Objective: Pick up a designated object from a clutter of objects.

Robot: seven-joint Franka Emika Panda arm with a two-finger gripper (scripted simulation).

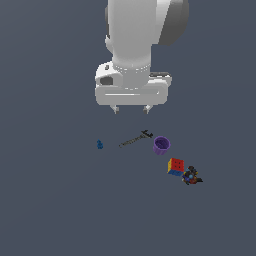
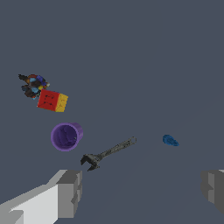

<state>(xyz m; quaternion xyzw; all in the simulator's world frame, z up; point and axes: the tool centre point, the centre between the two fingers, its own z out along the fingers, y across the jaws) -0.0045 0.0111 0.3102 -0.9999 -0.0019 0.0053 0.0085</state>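
The designated object, a tiny bright-blue knobbly piece (image 1: 100, 144) (image 2: 170, 140), lies on the grey floor at the exterior view's left end of the clutter. My gripper (image 1: 131, 109) (image 2: 142, 192) hangs open above the clutter, up and to the exterior view's right of the blue piece, holding nothing. Its grey fingers (image 2: 70, 192) stand wide apart in the wrist view. A thin dark grey clamp-like tool (image 1: 135, 139) (image 2: 109, 153) lies almost under the gripper, between the blue piece and a purple cup (image 1: 161, 145) (image 2: 66, 136).
A red-yellow-blue cube (image 1: 175, 166) (image 2: 52, 101) sits beyond the cup toward the exterior view's right. A dark multicoloured toy (image 1: 191, 176) (image 2: 32, 85) lies right beside the cube. The grey floor (image 1: 50, 200) spreads flat on all sides.
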